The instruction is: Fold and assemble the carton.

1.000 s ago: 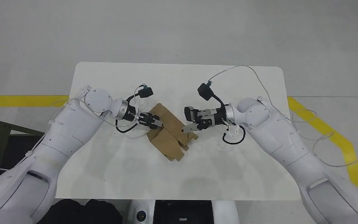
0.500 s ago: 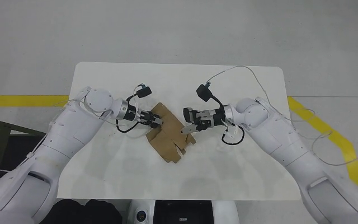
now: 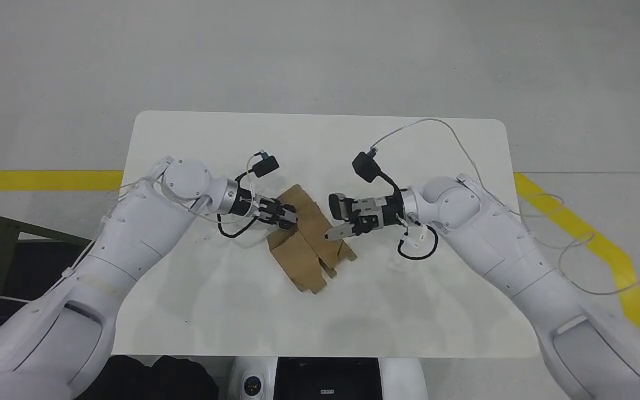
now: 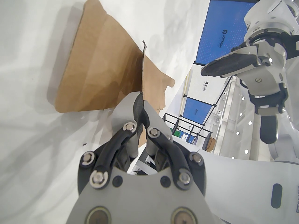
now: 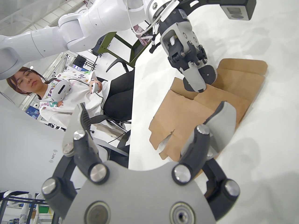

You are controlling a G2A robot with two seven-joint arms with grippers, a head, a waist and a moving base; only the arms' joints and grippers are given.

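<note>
A flat brown carton lies in the middle of the white table, one flap raised a little. My left gripper is shut on the carton's upper left edge; in the left wrist view the jaws pinch a thin cardboard flap. My right gripper stands open at the carton's right side. In the right wrist view one of its fingers shows in front of the carton, and the other finger is clear of it. The left gripper there grips the far edge.
The table's front edge runs well below the carton. A loose cable arcs over the table behind the right arm. Bare tabletop spreads at the back and on the left.
My left gripper has moved a little to the right and has now shut on the carton's edge. The right gripper has hardly moved.
</note>
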